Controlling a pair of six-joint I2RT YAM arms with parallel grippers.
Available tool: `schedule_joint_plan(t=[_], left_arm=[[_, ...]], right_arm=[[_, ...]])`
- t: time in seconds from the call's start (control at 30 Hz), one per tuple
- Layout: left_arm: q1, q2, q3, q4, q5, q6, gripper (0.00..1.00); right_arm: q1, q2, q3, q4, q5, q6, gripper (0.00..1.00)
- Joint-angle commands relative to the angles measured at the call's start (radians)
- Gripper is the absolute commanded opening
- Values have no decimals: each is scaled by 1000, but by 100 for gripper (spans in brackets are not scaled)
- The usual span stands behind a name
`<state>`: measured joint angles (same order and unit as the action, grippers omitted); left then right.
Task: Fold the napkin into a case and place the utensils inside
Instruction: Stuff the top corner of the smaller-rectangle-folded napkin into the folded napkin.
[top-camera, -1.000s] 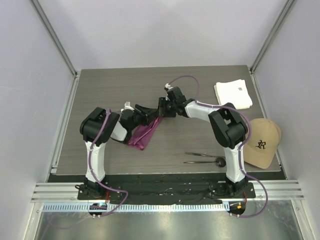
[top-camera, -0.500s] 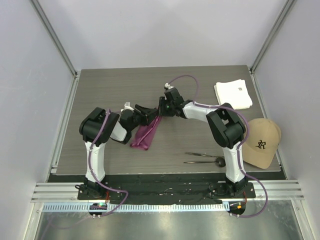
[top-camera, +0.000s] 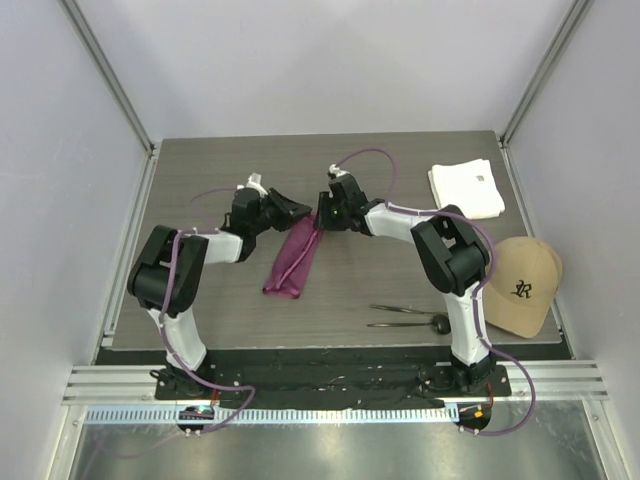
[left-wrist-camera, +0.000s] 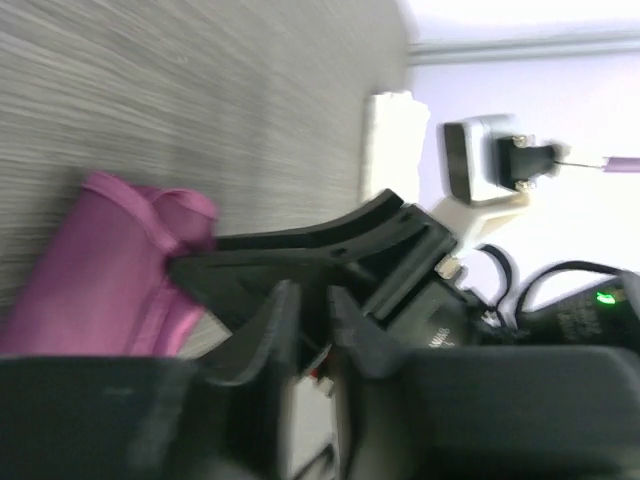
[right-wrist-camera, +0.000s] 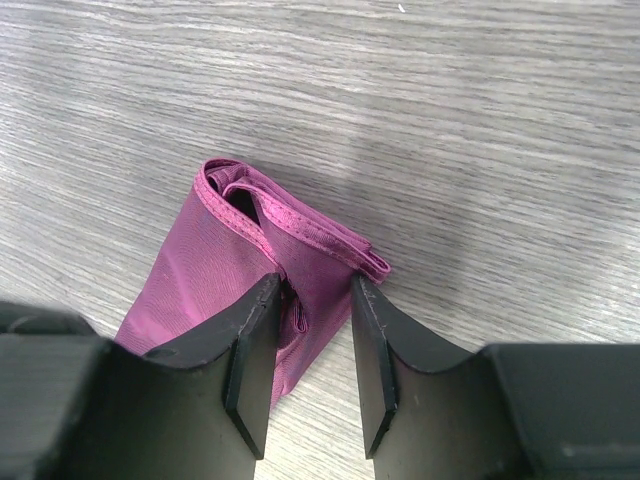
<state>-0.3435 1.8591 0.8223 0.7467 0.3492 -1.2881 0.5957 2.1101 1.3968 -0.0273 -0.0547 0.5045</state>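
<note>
The magenta napkin (top-camera: 294, 258) lies folded into a long narrow strip on the table, running from upper right to lower left. My right gripper (top-camera: 321, 220) is at its far end. In the right wrist view the right gripper (right-wrist-camera: 312, 290) is open, its jaws straddling the napkin's (right-wrist-camera: 210, 265) layered end, and the left finger (right-wrist-camera: 250, 340) touches the cloth. My left gripper (top-camera: 299, 210) hovers just left of that end. Its blurred jaws (left-wrist-camera: 310, 300) stand a narrow gap apart with nothing between them. The two dark utensils (top-camera: 405, 315) lie near the right arm's base.
A folded white cloth (top-camera: 467, 188) sits at the back right of the table (top-camera: 200, 170). A tan cap (top-camera: 522, 285) rests on the right edge. The two grippers are very close together, and the right gripper's black fingers (left-wrist-camera: 300, 250) fill the left wrist view.
The left arm has stretched out, and its gripper has moved up off the napkin while its jaws narrowed. More of the napkin now shows. The right gripper's jaws have closed a little.
</note>
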Motion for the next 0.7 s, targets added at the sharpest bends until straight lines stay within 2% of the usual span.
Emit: schedule_joint_plan(t=[0.0, 0.07, 0.1, 0.17, 0.6, 0.67], left_arm=[[5, -41, 170, -523, 11, 312, 15], [4, 11, 248, -595, 49, 421, 6], [3, 29, 273, -681, 56, 446, 4], [3, 72, 302, -695, 86, 477, 1], [-14, 144, 344, -744, 70, 500, 0], [-14, 150, 348, -744, 63, 501, 0]], right_arm=[[3, 36, 14, -43, -4, -38, 41], [3, 42, 18, -42, -20, -37, 41], [3, 44, 21, -43, -22, -35, 41], [3, 47, 28, -43, -34, -32, 42], [-2, 30, 45, -59, -57, -41, 45], [-2, 25, 51, -68, -63, -46, 48]])
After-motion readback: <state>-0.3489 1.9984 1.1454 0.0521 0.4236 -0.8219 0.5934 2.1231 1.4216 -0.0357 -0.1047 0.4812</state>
